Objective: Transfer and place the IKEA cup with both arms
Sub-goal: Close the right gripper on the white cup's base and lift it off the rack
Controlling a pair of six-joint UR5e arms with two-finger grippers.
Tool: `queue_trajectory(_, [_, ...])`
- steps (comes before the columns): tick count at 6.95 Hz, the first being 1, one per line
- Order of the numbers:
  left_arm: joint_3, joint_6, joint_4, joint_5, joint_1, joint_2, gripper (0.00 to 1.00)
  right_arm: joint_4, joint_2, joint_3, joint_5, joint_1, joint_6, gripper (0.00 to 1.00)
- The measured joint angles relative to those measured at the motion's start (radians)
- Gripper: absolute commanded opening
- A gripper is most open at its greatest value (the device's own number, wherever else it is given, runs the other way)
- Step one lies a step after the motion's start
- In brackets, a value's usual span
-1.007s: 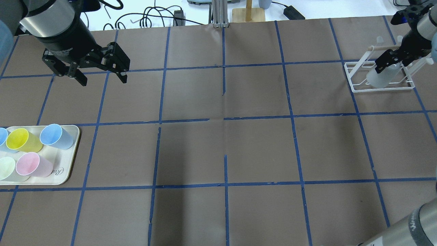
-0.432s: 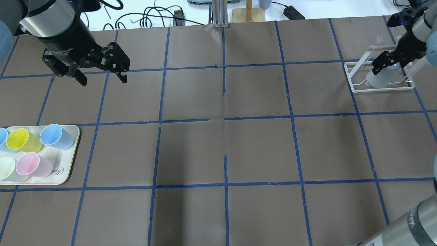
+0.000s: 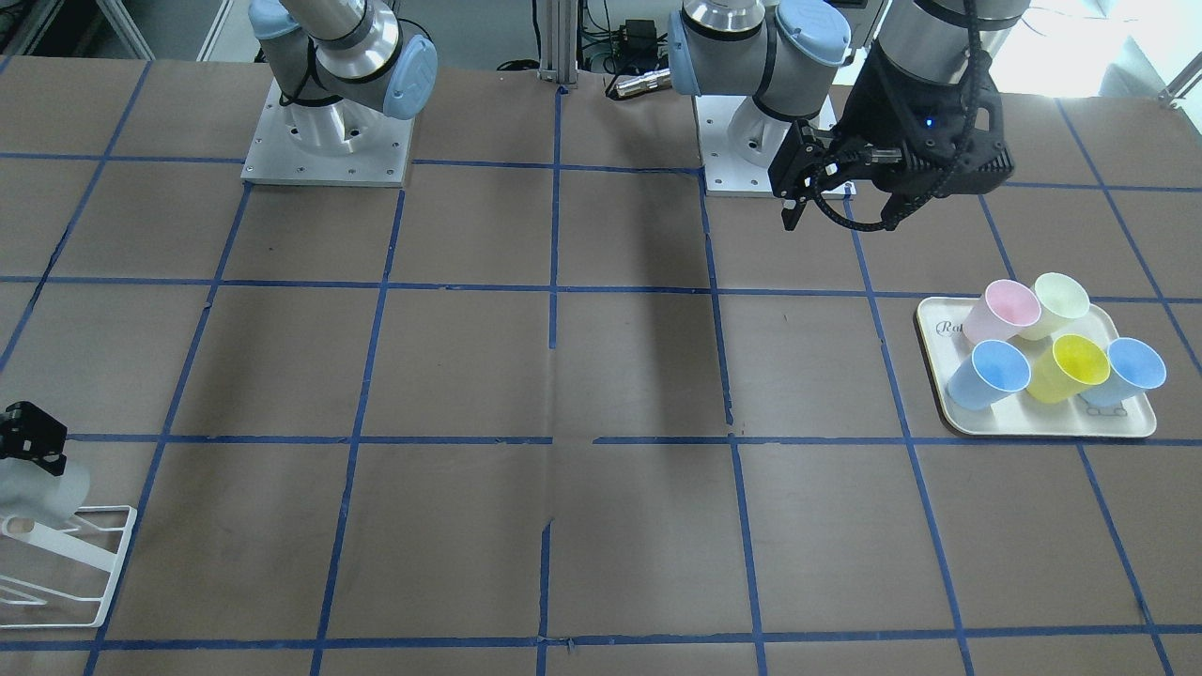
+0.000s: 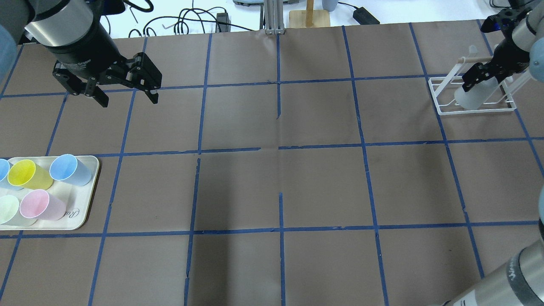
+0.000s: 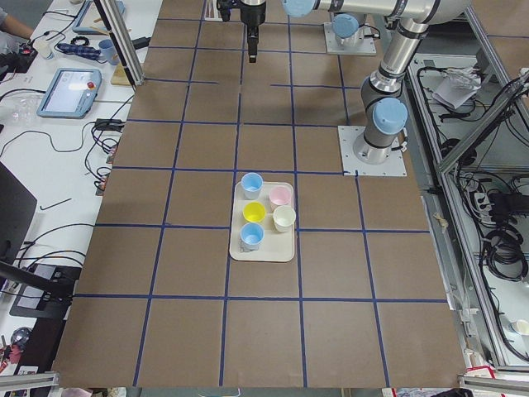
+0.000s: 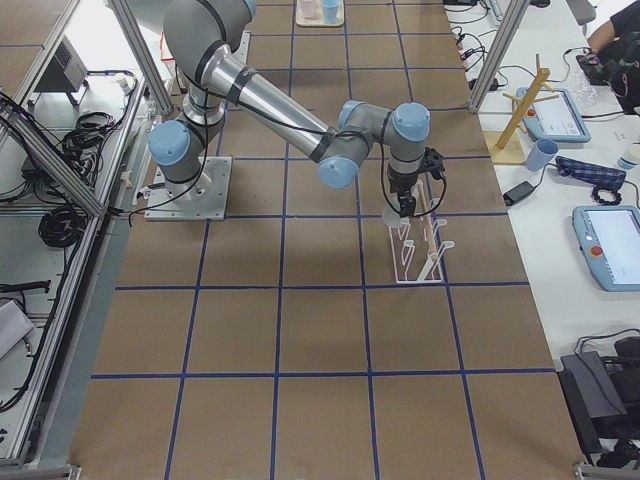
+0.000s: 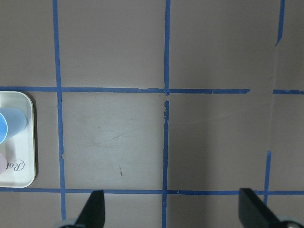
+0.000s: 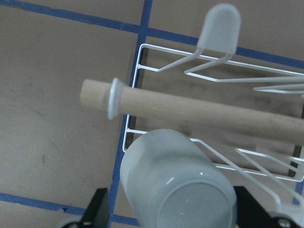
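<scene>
Whether the pick-up was just beginning or the cup had been freed I couldn't tell: the IKEA cup (image 4: pixel 471 97) sat inverted on the drying rack (image 8: pixel 199 113) between the jaws of the right gripper (image 8: pixel 172 209), not clamped, the left gripper (image 4: pixel 129 101) spread wide.

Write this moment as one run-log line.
right claw: straddles grey cup, not gripping, closing or opening unclear | cup: base up, in white rack | left claw: open, empty

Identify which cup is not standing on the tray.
The light-grey IKEA cup, base-up in the white wire rack at the open right tool. The five coloured cups sit on the tray.
</scene>
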Motion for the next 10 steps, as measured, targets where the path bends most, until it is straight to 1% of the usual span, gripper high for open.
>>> queue_trajectory(1, [0.000,0.000,0.000,0.000,0.000,0.000,1.00,0.000,0.005,-0.001,0.003,0.000,0.000,0.77])
queue_trajectory(2, [0.000,0.000,0.001,-0.001,0.000,0.000,1.00,0.000,0.006,-0.002,0.005,-0.001,0.001,0.70])
queue_trajectory(4, [0.000,0.000,0.000,-0.001,0.000,-0.001,1.00,0.001,0.003,-0.003,0.005,-0.001,0.002,0.61])
queue_trajectory(5, [0.000,0.000,0.000,-0.001,0.000,-0.001,1.00,0.002,0.002,-0.004,0.005,-0.001,0.002,0.49])
queue_trajectory(6, [0.000,0.000,0.001,-0.001,0.000,-0.001,1.00,0.003,0.002,-0.011,0.004,-0.001,0.002,0.38])
queue_trajectory(7, [0.001,0.000,0.001,-0.001,0.000,-0.001,1.00,0.009,0.003,-0.027,0.001,-0.001,0.002,0.30])
queue_trajectory(8, [0.001,0.000,0.001,-0.001,0.000,-0.001,1.00,0.015,0.003,-0.040,-0.003,-0.001,0.002,0.25])
queue_trajectory(10, [0.003,-0.001,0.001,-0.002,0.000,-0.001,1.00,0.025,-0.005,-0.051,-0.011,-0.001,0.001,0.21])
